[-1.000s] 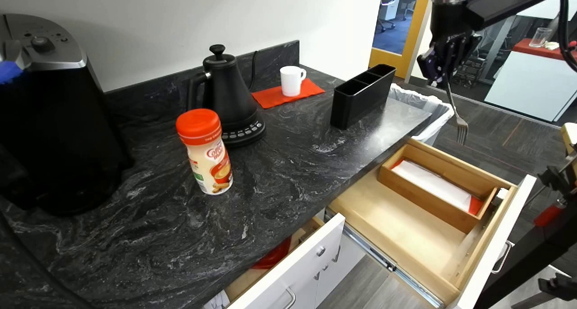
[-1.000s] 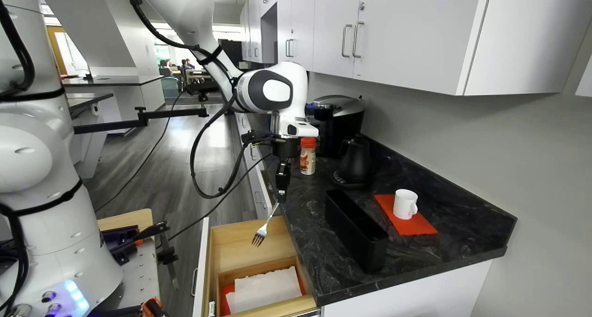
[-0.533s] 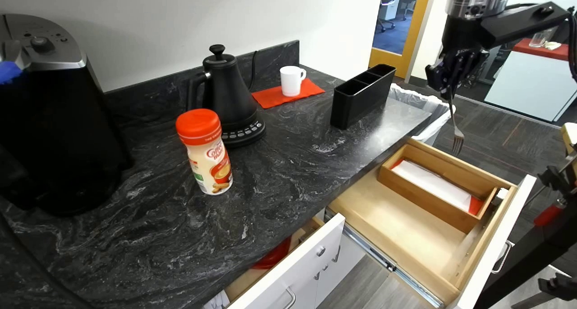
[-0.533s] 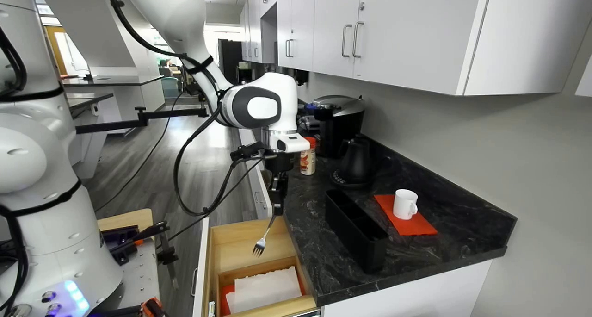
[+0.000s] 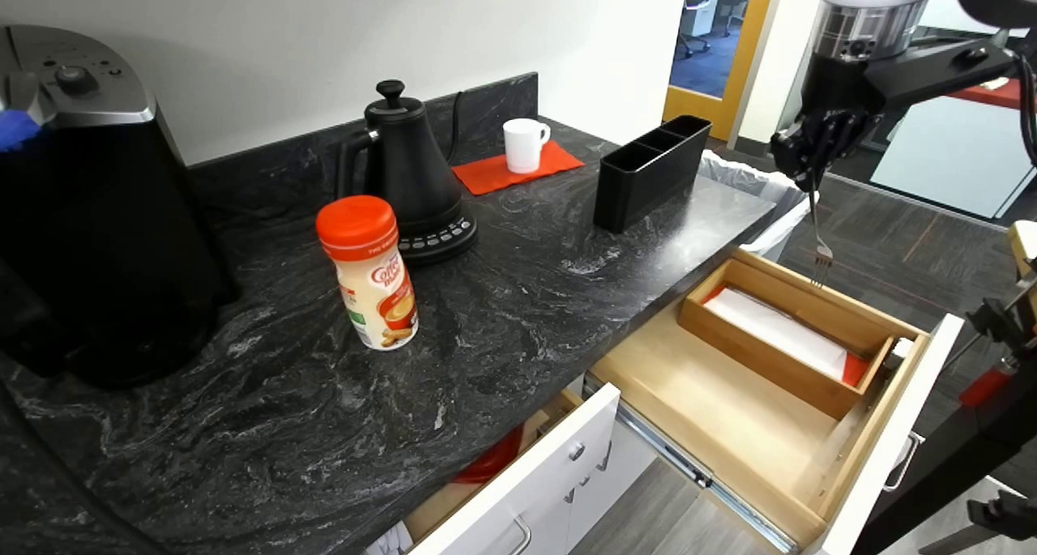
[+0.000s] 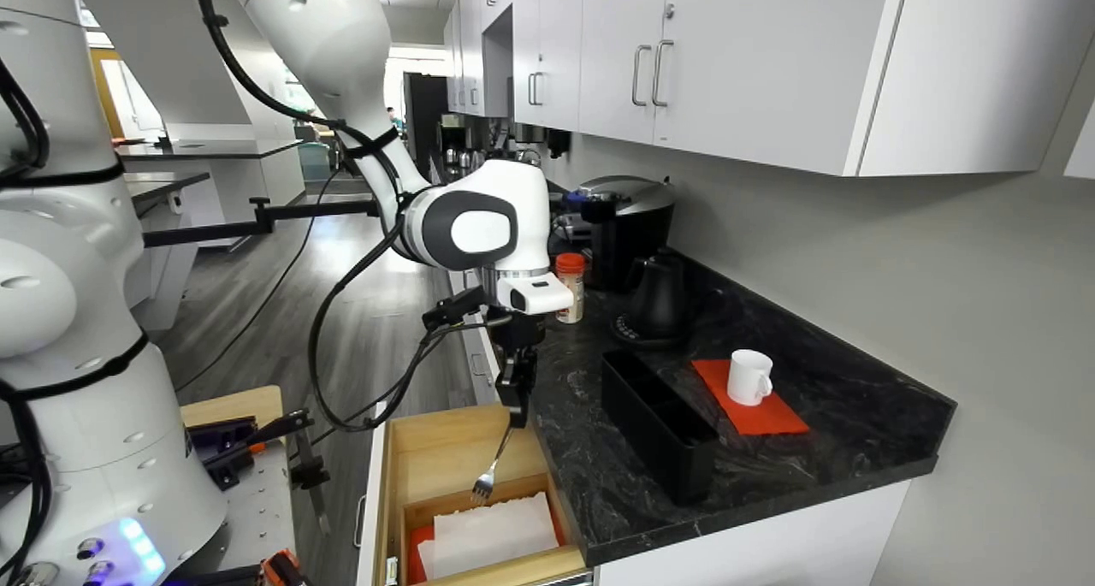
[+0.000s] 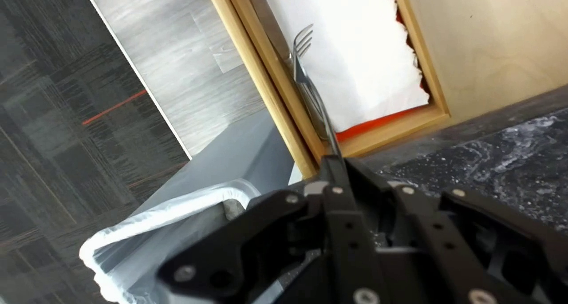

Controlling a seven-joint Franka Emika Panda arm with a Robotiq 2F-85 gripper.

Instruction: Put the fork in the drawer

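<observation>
Jaws pinch the fork [image 7: 301, 74] by its handle, tines below them, over the drawer [image 5: 713, 393].

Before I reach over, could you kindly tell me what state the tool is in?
Tool: closed, holding the fork by its handle.

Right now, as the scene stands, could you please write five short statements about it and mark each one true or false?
1. The tool grips the fork by its handle. True.
2. The fork's tines point upward. False: they point downward.
3. The drawer is open and has white paper in one compartment. True.
4. The fork lies released inside the drawer. False: it hangs from the tool.
5. The white mug stands on a red napkin. True.
</observation>
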